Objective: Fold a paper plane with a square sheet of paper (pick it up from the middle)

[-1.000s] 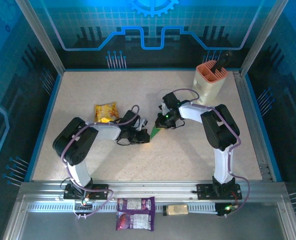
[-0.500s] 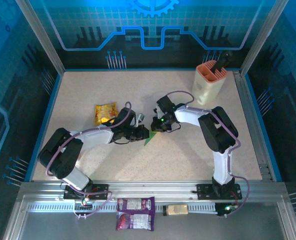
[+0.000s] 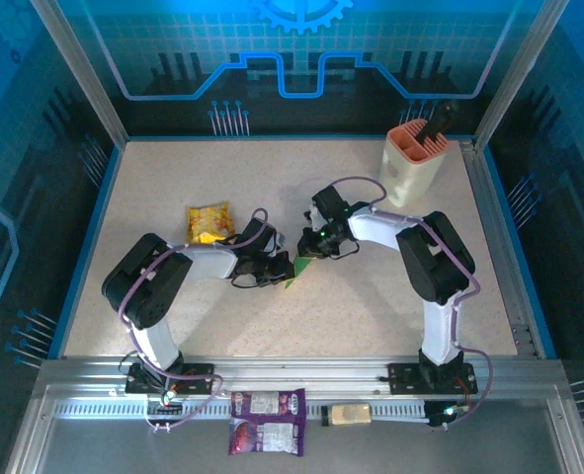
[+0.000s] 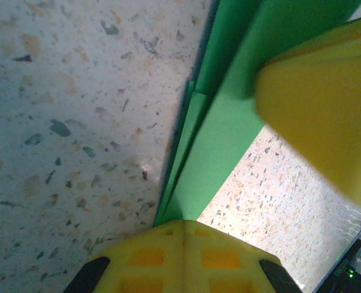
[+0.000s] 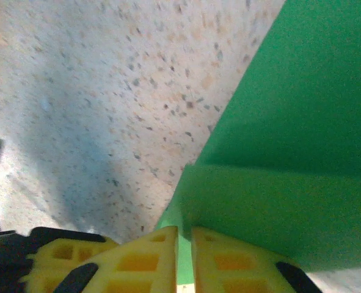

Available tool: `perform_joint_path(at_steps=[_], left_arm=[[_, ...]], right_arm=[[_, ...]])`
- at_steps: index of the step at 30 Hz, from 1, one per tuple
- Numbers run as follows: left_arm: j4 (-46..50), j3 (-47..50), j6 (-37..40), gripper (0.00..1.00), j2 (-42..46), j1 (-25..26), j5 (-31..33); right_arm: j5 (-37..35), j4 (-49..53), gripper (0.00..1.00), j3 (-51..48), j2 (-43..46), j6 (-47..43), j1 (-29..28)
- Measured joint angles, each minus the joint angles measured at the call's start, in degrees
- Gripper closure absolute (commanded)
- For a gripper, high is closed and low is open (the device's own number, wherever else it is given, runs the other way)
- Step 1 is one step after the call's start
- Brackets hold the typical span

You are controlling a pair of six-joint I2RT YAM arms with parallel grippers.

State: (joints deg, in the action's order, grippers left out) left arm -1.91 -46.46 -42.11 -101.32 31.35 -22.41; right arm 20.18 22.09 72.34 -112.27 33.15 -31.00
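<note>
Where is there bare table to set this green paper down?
Widest: near table between the arm bases. Also the far strip between snack packet and cream holder. Crowded at centre, where left hand pinches the paper and right hand is open over it.

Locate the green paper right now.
In the top view the folded green paper is mid-table, pinched by the left claw on its left, with the right claw slightly open over its far-right end, right of the yellow snack packet.

Top view high behind the arms (image 3: 432, 259), bases at 6 o'clock, looking down on the whole table (image 3: 390, 316), both wrist views very close, facing steeply down at tabletop, all three sharing the paper (image 4: 223, 134) at table centre.
</note>
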Motion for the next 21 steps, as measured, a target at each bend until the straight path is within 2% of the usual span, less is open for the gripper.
perform_joint_path(at_steps=[10,21], left_arm=[[1.73,-1.05,0.02,0.97,-0.28,0.00,0.13],[3.23,-1.73,0.20,0.98,-0.37,0.00,0.11]], right_arm=[[-1.16,0.52,0.81,0.02,2.71,-3.96,5.38],[-1.31,1.49,0.81,1.84,-2.25,-5.84,5.64]])
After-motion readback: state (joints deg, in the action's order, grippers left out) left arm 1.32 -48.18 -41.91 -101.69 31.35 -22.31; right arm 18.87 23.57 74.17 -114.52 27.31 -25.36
